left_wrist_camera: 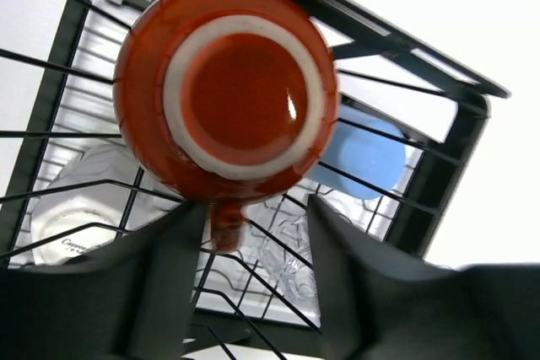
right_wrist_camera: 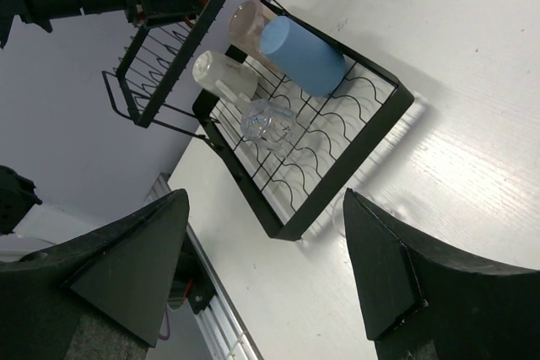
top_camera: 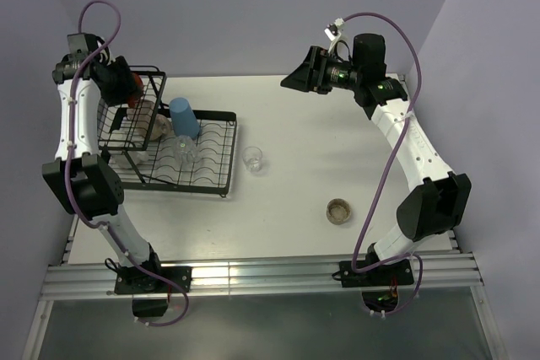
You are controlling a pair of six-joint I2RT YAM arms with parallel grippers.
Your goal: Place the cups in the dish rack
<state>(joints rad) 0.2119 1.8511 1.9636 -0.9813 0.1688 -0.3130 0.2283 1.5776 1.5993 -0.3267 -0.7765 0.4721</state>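
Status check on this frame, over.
Left gripper open astride handle of orange cup at dish rack basket. Right gripper open, empty, raised. Clear glass, brownish cup on table, unloaded. No obstruction seen.

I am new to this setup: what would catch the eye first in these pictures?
The orange cup fills the left wrist view, base toward the camera, just beyond the left gripper and over the rack. A blue tumbler stands out in the rack, while a glass and a low cup stand on the table.
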